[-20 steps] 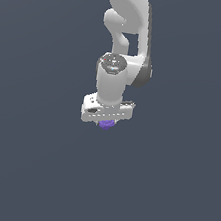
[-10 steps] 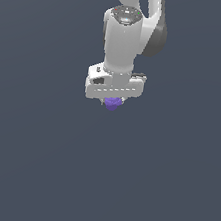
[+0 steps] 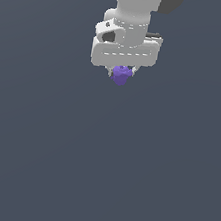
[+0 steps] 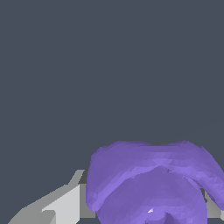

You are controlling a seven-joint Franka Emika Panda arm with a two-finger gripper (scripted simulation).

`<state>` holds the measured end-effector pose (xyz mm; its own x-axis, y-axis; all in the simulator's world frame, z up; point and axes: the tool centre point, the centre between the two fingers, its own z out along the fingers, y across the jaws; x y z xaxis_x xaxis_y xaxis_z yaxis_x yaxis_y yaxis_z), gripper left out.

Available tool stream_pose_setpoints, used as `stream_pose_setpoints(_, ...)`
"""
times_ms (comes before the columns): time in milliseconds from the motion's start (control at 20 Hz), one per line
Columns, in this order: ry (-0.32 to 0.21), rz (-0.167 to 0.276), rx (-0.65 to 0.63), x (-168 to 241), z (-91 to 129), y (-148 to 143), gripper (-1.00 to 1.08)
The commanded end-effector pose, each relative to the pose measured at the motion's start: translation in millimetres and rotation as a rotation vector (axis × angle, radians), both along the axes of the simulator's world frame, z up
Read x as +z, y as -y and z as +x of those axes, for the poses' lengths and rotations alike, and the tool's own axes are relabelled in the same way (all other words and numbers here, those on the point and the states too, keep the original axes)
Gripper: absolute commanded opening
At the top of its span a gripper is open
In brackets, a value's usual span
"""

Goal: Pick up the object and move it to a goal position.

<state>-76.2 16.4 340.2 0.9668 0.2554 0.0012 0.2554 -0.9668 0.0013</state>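
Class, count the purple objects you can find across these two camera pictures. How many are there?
1. The purple object sits between the fingertips of the gripper; the wrist view shows the same one close up. Nothing else purple shows.

The white robot arm (image 3: pixel 136 5) is reaching down from the upper edge of the exterior view, a little toward the exterior view's right of centre. The white two-fingered claw (image 3: pixel 121 74) is sitting directly under the arm's wide wrist block. The tiny purple lumpy object (image 3: pixel 121 76) is sitting between the claw's fingers, touching them and poking out just below their tips. In the wrist view the object (image 4: pixel 151 183) is lying right in front of the camera, with one finger (image 4: pixel 65 203) just beside it. The plain dark grey floor (image 3: pixel 98 171) is lying well below the object, apart from it.
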Motion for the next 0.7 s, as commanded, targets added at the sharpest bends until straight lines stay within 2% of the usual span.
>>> stream_pose_setpoints(0, -0.001, 0.000, 0.000, 23.6, -8.4, -3.2, -1.00)
stream_pose_setpoints(300, -0.001, 0.001, 0.000, 67.3, -21.4, -8.9, -1.00)
stream_pose_setpoints(650, -0.002, 0.001, -0.001, 93.7, -28.0, -12.0, -1.00)
